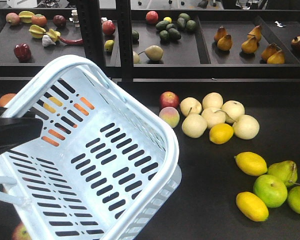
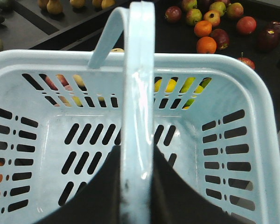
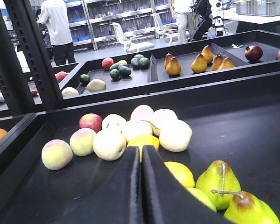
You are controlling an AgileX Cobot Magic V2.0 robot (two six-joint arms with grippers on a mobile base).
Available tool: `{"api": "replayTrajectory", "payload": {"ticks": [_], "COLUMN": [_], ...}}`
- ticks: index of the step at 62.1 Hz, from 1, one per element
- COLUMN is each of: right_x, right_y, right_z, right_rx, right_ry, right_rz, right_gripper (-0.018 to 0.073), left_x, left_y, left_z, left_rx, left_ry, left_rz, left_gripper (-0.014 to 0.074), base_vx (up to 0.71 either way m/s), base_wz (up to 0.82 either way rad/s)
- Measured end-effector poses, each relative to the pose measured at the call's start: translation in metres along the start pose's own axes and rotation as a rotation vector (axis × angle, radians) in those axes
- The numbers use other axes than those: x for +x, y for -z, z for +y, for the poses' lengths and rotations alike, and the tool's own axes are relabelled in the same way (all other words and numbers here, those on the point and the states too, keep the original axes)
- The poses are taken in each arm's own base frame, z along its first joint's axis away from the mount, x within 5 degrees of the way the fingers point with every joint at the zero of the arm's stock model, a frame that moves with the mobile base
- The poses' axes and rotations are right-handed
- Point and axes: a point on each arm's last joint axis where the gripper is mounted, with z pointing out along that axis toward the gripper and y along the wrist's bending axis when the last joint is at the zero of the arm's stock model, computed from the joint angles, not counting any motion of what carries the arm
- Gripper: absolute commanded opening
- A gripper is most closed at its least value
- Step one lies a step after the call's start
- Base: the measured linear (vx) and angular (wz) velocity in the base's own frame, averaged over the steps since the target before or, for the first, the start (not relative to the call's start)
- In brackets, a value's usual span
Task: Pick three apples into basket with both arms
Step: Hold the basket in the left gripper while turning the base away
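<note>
Over the tabletop (image 1: 205, 192), left pincer (image 2: 136, 151) clamps the light, stiff basket (image 2: 252, 93); right pincer (image 3: 141, 150) together, empty; apples (image 2: 269, 39) likely firm, slick: grip mid-girth.

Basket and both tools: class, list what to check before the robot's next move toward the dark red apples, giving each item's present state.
1. Left tool grips basket handle: ok, the handle is clamped in it.
2. Basket has room: ok, empty.
3. Basket level: not ok, tilted in the front view.
4. Right tool open: not ok, shut and empty.
5. Right tool faces dark red apples: not ok, it faces pale fruit and lemons.
</note>
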Motion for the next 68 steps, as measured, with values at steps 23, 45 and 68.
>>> {"api": "replayTrajectory", "payload": {"ticks": [23,45,68], "right_x": [0.0,0.0,0.0], "right_y": [0.0,0.0,0.0], "right_z": [0.0,0.0,0.0], "right_rx": [0.0,0.0,0.0], "right_ry": [0.0,0.0,0.0], "right_rz": [0.0,0.0,0.0], "right_gripper": [-0.0005,-0.0005,-0.0005], "left_x": [0.0,0.0,0.0], "left_y": [0.0,0.0,0.0], "left_z": [0.0,0.0,-0.0001], "left_rx": [0.0,0.0,0.001], "left_ry": [0.0,0.0,0.001], "left_rz": [0.0,0.0,0.0], "left_gripper": [-0.0006,-0.0006,-0.0006], "base_vx": [-0.01,-0.04,-0.08], "base_wz": [0.02,0.07,0.21]}}
